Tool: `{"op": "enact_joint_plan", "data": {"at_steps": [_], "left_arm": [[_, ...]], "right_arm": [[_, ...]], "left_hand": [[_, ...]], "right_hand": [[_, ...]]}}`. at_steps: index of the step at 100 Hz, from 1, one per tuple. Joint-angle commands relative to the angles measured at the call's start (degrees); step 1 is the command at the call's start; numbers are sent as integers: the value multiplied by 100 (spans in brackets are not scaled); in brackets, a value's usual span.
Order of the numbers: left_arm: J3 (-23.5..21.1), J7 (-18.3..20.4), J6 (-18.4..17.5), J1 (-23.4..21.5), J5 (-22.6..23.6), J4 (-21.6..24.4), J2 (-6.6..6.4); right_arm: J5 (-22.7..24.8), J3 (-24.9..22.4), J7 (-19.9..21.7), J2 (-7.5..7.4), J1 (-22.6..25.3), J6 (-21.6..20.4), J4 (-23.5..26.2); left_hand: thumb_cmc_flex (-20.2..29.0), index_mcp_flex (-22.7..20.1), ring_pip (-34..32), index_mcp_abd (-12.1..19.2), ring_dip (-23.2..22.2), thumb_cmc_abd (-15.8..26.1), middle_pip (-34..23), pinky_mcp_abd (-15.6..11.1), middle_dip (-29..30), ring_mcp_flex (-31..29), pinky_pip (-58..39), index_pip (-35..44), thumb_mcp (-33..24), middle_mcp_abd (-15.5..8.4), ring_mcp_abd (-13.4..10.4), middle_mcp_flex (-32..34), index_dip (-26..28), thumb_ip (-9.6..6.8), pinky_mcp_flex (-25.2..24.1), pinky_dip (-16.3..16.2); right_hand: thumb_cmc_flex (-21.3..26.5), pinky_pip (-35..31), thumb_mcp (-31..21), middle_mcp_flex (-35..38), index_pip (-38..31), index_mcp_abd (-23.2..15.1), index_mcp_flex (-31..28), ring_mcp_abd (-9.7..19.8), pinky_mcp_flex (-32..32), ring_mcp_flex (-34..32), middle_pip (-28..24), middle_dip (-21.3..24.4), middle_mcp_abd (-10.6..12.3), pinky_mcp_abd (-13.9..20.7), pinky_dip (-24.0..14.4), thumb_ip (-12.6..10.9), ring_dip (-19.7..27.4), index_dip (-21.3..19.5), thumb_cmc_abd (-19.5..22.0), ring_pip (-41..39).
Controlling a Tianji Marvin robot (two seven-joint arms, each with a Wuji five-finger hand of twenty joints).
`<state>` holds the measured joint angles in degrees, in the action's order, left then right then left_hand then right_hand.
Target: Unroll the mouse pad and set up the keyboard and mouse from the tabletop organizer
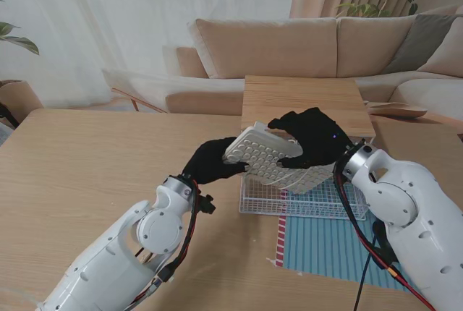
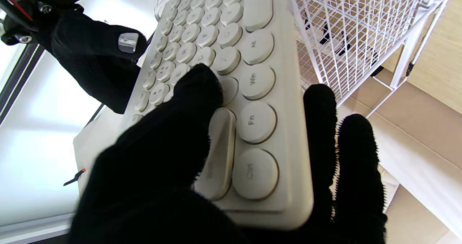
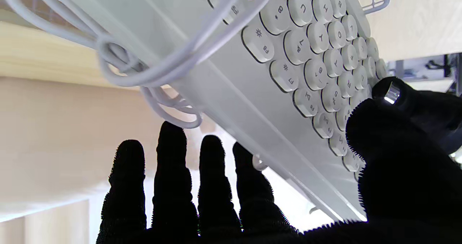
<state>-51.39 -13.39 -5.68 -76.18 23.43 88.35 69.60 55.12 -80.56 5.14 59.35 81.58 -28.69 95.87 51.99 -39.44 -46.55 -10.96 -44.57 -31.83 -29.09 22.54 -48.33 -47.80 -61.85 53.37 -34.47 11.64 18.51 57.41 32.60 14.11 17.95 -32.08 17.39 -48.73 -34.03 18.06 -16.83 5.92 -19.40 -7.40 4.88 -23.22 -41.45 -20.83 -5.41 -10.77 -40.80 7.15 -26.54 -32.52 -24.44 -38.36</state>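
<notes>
Two hands: our left clamps one white keyboard (image 1: 269,156), lifted and tilted at the centre of the stand's frame; our right is open around it.
Left hand (image 1: 210,160): black-gloved, closed on the keyboard's left end, left of frame centre; in the left wrist view our thumb (image 2: 187,103) presses on the round keys near the Fn and Ctrl caps, while other fingers (image 2: 321,128) wrap the edge.
Right hand (image 1: 312,136): black-gloved, open at the keyboard's far right part, just right of frame centre; in the right wrist view our thumb (image 3: 382,135) lies on the key face and four fingers (image 3: 213,171) reach along the back side.
Keyboard cable (image 3: 151,74): white, looped in coils against the keyboard's back, seen in the upper left of the right wrist frame.
Keyboard pose: off the table, left end highest, keys facing our camera, its lower right part over the organizer.
Organizer (image 1: 318,202): white wire basket standing on the wooden table (image 1: 87,173), lower right of frame centre, right under the keyboard; its mesh fills the upper right of the left wrist frame.
Mouse pad (image 1: 325,249): teal striped sheet with a red-and-white edge, lying flat in the lower right of the frame, its far edge touching the organizer.
Mouse: we cannot make it out.
Background: beige sofa (image 1: 304,47) across the upper frame.
</notes>
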Motion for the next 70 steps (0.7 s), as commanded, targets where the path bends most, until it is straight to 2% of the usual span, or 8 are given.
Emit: {"op": "enact_joint_plan", "data": {"at_steps": [1,18,36,44,70], "left_arm": [[-20,59,9,-19,27,-85,-53],[-4,36,-133,34,216,-159,-80],[20,11,-243,71,383,-205,-102],[32,5,-272,78,422,-211,-107],[60,6,-277,93,463,-208,-111]], "right_arm": [[-48,-121,92,2,122,38,42],[-499,-548,600,-36,349,59,142],[-669,-841,883,-78,517,21,133],[-716,-900,1013,-98,542,41,88],[-959,-816,1833,-222,498,248,-73]], "left_hand": [[694,-324,20,102,-33,217,-404,-205,-341,-141,-78,411,-1270,148,-104,398,177,-156,36,35],[673,-310,30,148,-45,203,-379,-273,-368,-128,-52,428,-1309,105,-150,396,186,-137,44,59],[661,-302,43,188,-56,188,-348,-326,-396,-116,-34,456,-1344,77,-180,400,186,-124,46,79],[654,-303,55,188,-60,183,-332,-342,-407,-97,-28,465,-1359,74,-185,402,177,-119,43,87],[635,-293,47,200,-78,185,-311,-360,-428,-106,-38,491,-1373,66,-192,405,158,-106,43,92]], "right_hand": [[-226,279,185,-201,96,174,138,-95,-157,219,186,96,-78,98,72,-248,132,62,79,239],[-136,535,231,-296,151,172,196,-25,-214,331,289,165,-83,160,98,-237,238,56,5,472],[-53,737,277,-303,174,170,184,111,-213,398,323,191,-67,271,90,-219,283,36,-140,577],[3,804,272,-280,166,169,152,148,-205,414,329,196,-60,314,84,-214,303,23,-227,612],[139,994,269,-200,140,76,52,201,-152,384,296,185,10,384,73,-187,340,-20,-355,662]]}}
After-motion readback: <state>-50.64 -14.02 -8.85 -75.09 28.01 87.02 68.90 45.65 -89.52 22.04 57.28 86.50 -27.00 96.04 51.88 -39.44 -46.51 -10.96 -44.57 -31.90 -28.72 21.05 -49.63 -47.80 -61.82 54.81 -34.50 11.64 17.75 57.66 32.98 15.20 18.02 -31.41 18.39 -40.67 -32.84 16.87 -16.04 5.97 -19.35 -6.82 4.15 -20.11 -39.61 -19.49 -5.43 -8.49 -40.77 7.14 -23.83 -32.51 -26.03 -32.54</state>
